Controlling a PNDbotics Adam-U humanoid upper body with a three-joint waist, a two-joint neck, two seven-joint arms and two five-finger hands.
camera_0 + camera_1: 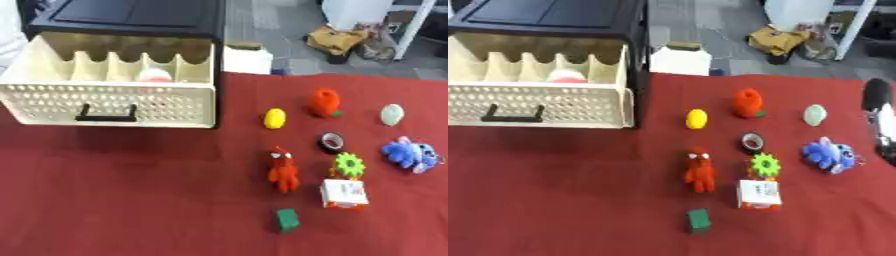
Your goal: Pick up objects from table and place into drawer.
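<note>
Right robot hand [878, 117] at desk edge, finger state impossible to tell. Crowded toys: reaching blue plush [828, 154] risks knocking pale egg [815, 114].

No legible text anywhere. White-and-orange box [344, 194] on the table [131, 200] carries dark print, too blurred to read.

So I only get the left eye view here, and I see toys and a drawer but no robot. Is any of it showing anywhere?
Observer: Yes. The right eye view shows a black and silver right arm at its right edge.
Operator: Is it touching a toy?
Observer: No. It stands just right of the blue toy, apart from it. Its lower end is too blurred to read as a hand.
</note>
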